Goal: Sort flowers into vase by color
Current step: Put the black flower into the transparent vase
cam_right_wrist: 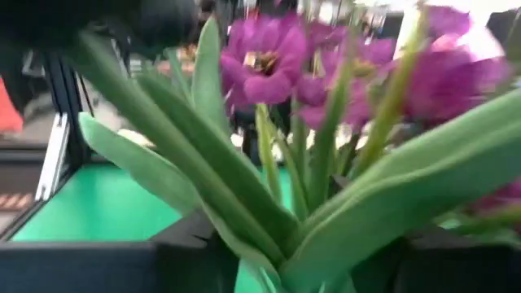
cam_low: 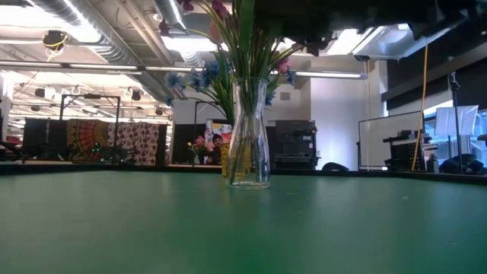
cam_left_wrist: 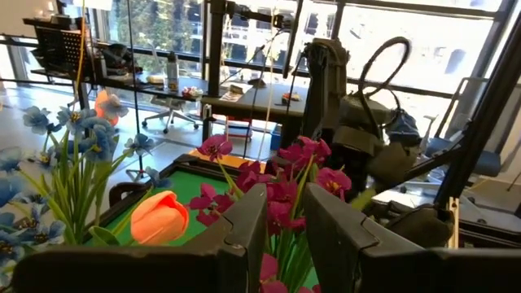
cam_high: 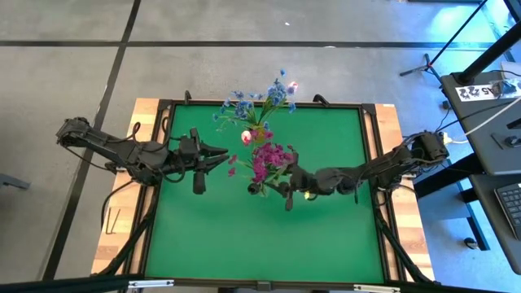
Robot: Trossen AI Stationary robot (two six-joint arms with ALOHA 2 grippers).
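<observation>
A clear glass vase [cam_low: 249, 137] stands on the green table near its far middle. Blue flowers [cam_high: 259, 102] and a white-pink tulip [cam_high: 246, 137] stand in a yellow vase behind it. A bunch of magenta flowers [cam_high: 269, 159] with broad green leaves stands in the clear vase. My right gripper [cam_high: 259, 187] is opening around that bunch. My left gripper [cam_high: 221, 155] hovers left of the flowers, open and pointing at them. Its fingers stop just short of the magenta blooms [cam_left_wrist: 313, 163] without touching. No dark buds show. My right gripper [cam_right_wrist: 285, 264] has the magenta bunch loose between its two opening fingers, at the stems and leaf bases [cam_right_wrist: 269, 236] below the blooms. It comes at them roughly level, from the table's right side. The bunch stands upright above the fingers. Its lower ends are in the clear vase.
The table has a raised dark frame [cam_high: 370, 163] and wooden edges [cam_high: 122, 236]. Green surface lies open toward the near edge [cam_low: 243, 228]. Beyond the table are desks, stands and equipment.
</observation>
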